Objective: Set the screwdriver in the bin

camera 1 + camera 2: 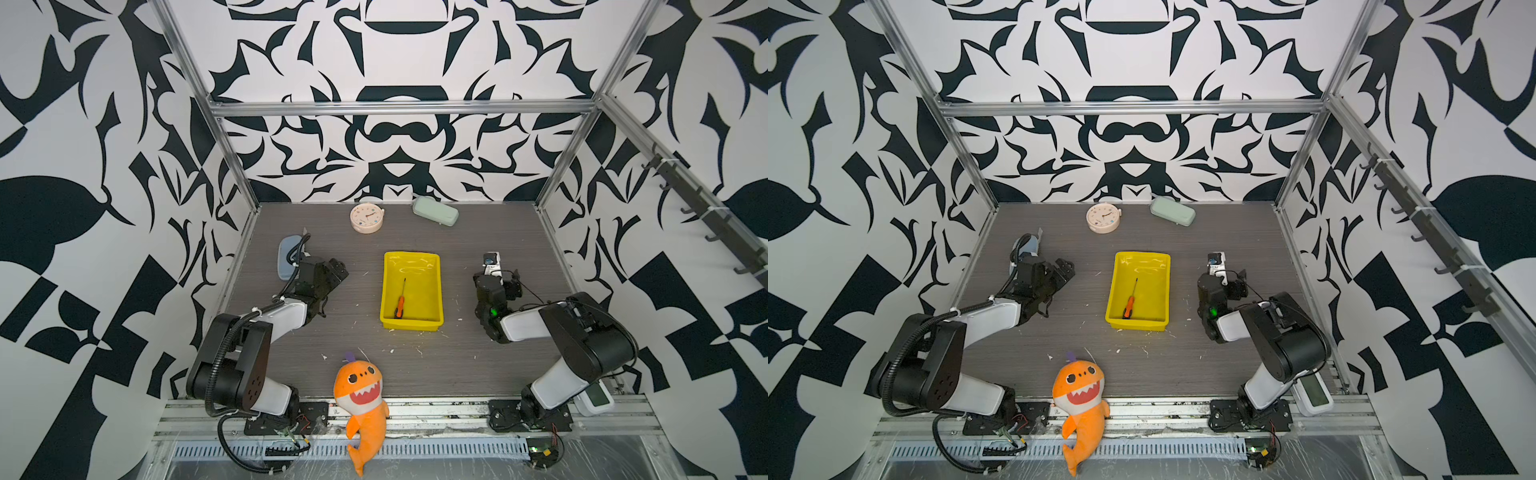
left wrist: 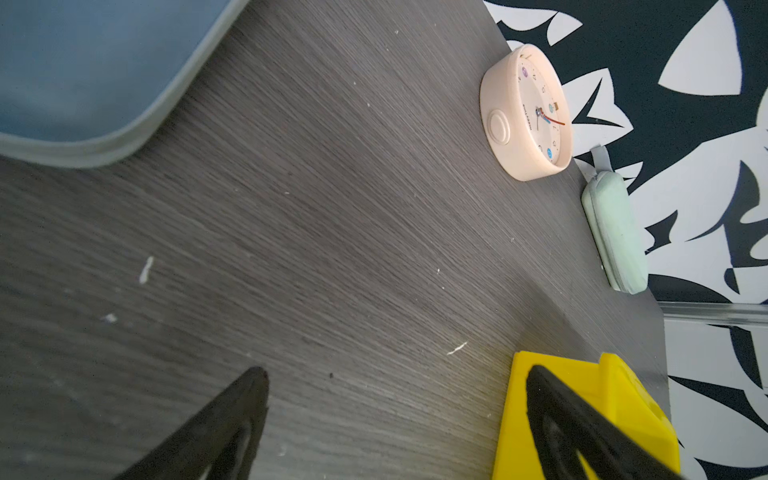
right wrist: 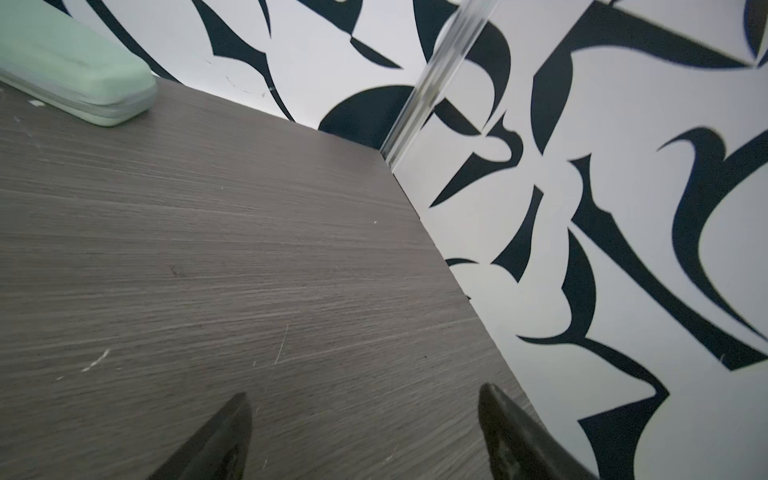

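Looking down in both top views, found the screwdriver [image 1: 400, 301] [image 1: 1130, 301] lying flat inside the bin [image 1: 411, 325], orange handle by the wall on the arm-base side, thin shaft pointing away toward the far wall. Made out the bin on the worktop [image 1: 457, 365] between the two sets of fingers, touching neither, with the screwdriver well apart from both. Saw the left fingers [image 2: 232, 415] spread wide with nothing between them, hovering over bare worktop, one yellow corner of the bin showing past one finger in the left wrist view. Saw the right fingers [image 3: 224, 432] likewise standing well apart and empty, aimed at the far corner of the worktop. Noted a blue case [image 1: 287, 257] near the left fingers, off to one side; a pale pink clock [image 1: 366, 218] farther ahead of them by the back wall; a pale green case [image 1: 435, 211] ahead of the right fingers and off to their side. Spotted an orange plush shark [image 1: 361, 399] well behind both sets of fingers, at the front edge.
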Controlling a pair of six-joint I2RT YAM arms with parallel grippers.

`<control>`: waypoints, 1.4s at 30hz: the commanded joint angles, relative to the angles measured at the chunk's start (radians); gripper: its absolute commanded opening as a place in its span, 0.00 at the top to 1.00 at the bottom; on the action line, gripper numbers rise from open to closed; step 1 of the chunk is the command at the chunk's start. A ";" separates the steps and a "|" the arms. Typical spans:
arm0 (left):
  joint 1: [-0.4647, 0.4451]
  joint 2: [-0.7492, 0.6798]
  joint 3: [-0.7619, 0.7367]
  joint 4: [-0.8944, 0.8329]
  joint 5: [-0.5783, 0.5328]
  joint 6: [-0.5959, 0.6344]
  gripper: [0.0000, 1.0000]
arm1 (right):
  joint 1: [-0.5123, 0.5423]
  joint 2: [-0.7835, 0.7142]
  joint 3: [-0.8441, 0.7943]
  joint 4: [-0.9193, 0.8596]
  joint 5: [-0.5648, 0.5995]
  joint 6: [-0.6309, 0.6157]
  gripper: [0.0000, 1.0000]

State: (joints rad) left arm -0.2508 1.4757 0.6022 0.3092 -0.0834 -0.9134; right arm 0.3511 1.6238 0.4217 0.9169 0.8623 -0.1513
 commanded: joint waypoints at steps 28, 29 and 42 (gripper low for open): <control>0.003 -0.105 0.110 -0.224 -0.206 0.250 0.00 | -0.191 -0.058 -0.089 0.062 -0.399 0.170 0.00; 0.002 -0.132 0.113 -0.253 -0.275 0.293 0.00 | -0.190 -0.059 -0.089 0.061 -0.400 0.170 0.00; 0.038 -0.057 -0.079 0.208 -0.891 0.720 0.01 | -0.191 -0.059 -0.089 0.062 -0.399 0.170 0.00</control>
State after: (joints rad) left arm -0.2241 1.3788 0.5652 0.3637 -0.8654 -0.3077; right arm 0.1551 1.5787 0.3202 0.9405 0.4641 0.0086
